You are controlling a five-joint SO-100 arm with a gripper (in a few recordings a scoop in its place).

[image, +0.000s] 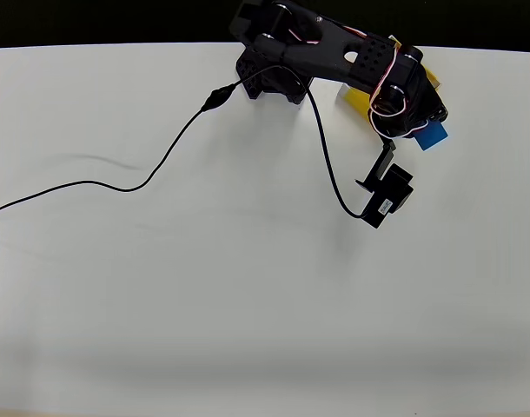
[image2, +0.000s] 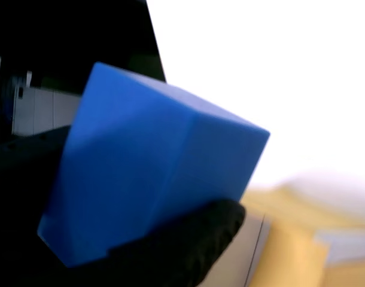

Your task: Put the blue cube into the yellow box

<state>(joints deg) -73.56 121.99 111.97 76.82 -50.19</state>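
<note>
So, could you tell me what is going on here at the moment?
A black robot arm on a white table is carrying the blue cube. In the wrist view the gripper is shut on the cube, which tilts in its grasp. In the overhead view the cube sits by the arm's far end, right beside the yellow box, which the arm mostly hides. The cube is not yet released into the box. A black cable trails across the table.

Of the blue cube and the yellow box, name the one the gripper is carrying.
The blue cube: the gripper is shut on it, its black finger pressed against one face. The yellow box lies mostly hidden beneath the arm, ungripped.
</note>
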